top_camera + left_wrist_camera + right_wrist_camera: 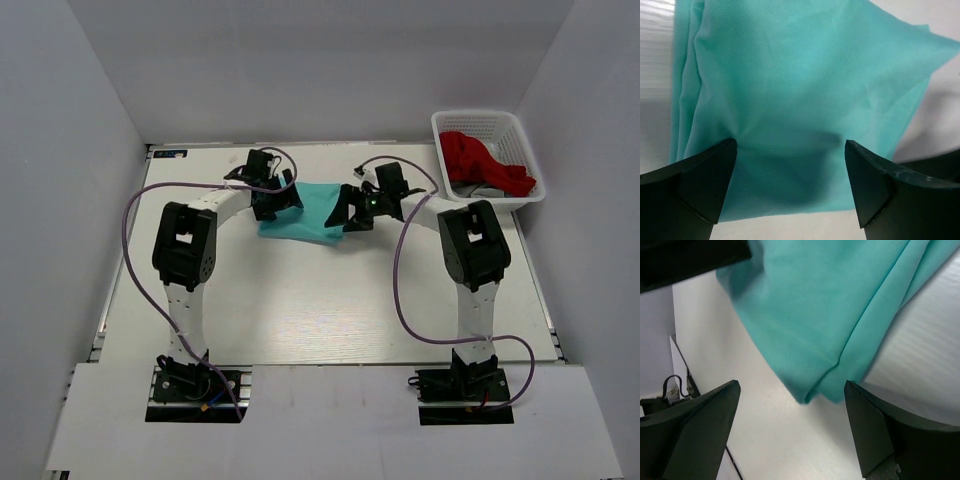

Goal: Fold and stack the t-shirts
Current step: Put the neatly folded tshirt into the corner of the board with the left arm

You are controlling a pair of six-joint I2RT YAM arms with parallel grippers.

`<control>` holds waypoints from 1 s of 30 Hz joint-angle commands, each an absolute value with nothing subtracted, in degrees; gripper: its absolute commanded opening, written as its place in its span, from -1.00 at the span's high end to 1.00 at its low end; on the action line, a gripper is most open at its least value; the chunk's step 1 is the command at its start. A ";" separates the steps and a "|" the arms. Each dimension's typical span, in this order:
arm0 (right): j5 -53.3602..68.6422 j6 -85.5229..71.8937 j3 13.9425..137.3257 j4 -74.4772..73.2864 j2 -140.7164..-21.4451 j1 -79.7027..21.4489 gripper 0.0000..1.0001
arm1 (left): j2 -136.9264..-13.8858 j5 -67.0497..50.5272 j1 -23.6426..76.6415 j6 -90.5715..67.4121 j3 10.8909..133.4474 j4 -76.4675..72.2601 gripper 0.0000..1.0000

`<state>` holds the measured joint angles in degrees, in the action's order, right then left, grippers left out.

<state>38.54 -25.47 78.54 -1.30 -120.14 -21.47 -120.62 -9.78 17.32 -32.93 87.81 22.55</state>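
Note:
A folded turquoise-green t-shirt [308, 212] lies on the white table at the far middle, between the two arms. My left gripper [276, 203] hangs over its left edge, open; in the left wrist view the cloth [800, 100] fills the space beyond the spread fingers [705, 175], with its near hem between them. My right gripper [347, 213] is at the shirt's right edge, open too. In the right wrist view a folded corner of the shirt [820, 315] lies just ahead of the fingers [875, 425], with bare table between them. Neither gripper holds anything.
A white plastic basket [530, 150] stands at the far right with a red garment [485, 165] in it. Grey walls close in the table on the left, back and right. Purple cables loop from both arms.

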 commanded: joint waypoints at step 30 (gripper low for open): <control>23.64 -18.10 63.46 -9.76 -88.07 -17.32 -0.81 | -144.67 22.87 -8.96 0.95 127.09 37.98 -1.00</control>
